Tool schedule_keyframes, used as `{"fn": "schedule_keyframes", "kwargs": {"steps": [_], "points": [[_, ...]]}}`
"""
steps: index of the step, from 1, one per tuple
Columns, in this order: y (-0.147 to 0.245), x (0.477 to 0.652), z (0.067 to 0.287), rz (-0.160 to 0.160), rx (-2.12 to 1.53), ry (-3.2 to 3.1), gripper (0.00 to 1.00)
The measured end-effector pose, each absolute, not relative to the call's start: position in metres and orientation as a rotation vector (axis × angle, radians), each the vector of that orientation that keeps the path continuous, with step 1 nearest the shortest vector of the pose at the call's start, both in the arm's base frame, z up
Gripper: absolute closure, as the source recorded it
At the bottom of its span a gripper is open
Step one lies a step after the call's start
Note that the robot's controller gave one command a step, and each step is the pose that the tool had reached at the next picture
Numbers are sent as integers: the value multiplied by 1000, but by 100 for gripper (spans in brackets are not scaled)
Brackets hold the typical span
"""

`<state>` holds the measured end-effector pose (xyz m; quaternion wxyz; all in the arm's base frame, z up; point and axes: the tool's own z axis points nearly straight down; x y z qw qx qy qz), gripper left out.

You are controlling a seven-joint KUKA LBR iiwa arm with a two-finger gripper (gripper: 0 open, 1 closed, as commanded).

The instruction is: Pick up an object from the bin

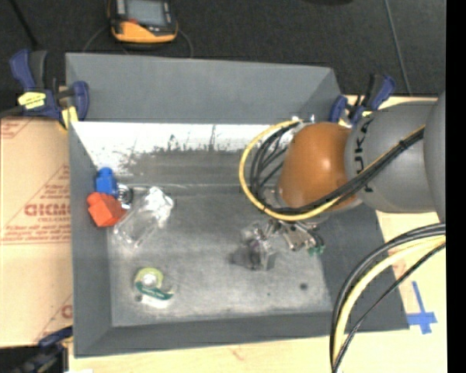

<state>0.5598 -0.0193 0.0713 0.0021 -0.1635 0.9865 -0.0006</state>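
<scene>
My gripper [256, 251] hangs low over the bare floor in the right middle of the bin, just under the arm's orange dome. No loose thing lies directly beneath it. The nearest thing is a small round white and green tape roll [153, 284], to its left near the front wall. Farther left lies a crumpled clear plastic piece [144, 216].
An orange-red block [102, 209] and a small blue thing [105, 181] sit against the bin's left wall, beside the clear plastic. The arm and its looped cables cover the bin's right rear part.
</scene>
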Motion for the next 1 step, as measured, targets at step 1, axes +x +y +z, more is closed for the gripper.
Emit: {"fn": "schedule_keyframes", "kwargs": {"steps": [1], "points": [[-20,574,209,-6,-530,3084,100]]}}
